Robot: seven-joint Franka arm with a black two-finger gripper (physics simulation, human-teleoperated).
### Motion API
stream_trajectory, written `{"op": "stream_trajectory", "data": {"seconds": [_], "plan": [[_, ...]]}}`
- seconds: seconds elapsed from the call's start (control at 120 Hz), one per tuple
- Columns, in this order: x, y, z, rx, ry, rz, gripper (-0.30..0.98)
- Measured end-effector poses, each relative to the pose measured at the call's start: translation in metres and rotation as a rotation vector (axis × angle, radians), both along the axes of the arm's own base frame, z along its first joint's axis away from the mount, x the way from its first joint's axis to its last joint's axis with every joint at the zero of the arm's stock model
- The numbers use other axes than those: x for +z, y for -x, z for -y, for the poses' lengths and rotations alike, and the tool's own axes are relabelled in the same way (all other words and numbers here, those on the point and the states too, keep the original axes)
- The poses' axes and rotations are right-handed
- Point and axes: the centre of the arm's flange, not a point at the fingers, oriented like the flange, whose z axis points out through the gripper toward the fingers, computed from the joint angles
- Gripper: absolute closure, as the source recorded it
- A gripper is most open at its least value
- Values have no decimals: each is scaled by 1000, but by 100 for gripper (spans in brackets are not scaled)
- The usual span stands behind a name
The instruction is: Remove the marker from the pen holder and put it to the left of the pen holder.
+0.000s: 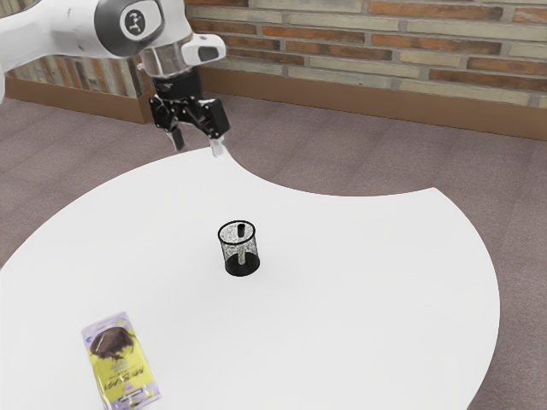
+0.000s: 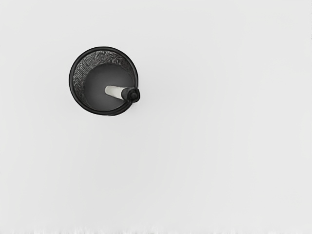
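In the exterior view my gripper [image 1: 198, 147] is open, high over the table's far edge, with nothing between its fingers. The round black mesh pen holder [image 1: 242, 261] stands upright on the white table, lower than the gripper and apart from it. Inside leans the marker [image 1: 241, 246], white with a black cap at the top. The wrist view looks down into the pen holder [image 2: 108, 84]; there the marker [image 2: 115, 91] tilts, its black end resting at the rim.
A yellow and purple packet [image 1: 120, 362] lies flat on the white table [image 1: 359, 282], near the exterior view's lower left. The table's far edge curves inward. A brick wall [image 1: 367, 55] stands behind, beyond the floor.
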Motion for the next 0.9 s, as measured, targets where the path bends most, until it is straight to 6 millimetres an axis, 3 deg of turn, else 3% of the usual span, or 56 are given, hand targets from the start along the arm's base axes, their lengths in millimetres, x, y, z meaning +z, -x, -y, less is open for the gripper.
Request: {"op": "stream_trajectory", "data": {"seconds": [0.083, 0.15, 0.2, 0.267, 0.308, 0.367, 0.483, 0.608, 0.783, 0.9], "plan": [[-2, 1, 1, -3, -3, -8, 0], [-17, -10, 2, 4, -3, -32, 0], [-39, -34, 4, 22, -5, -58, 0], [-72, -84, 8, 55, -5, -90, 0], [-95, -110, -4, 112, 7, -119, 0], [-130, -127, -25, 218, 30, -180, 0], [-174, -136, -31, 364, 91, -284, 0], [-214, -144, -55, 576, 134, -366, 0], [-233, -144, -57, 748, 182, -455, 1], [-245, -143, -51, 830, 174, -509, 11]]}}
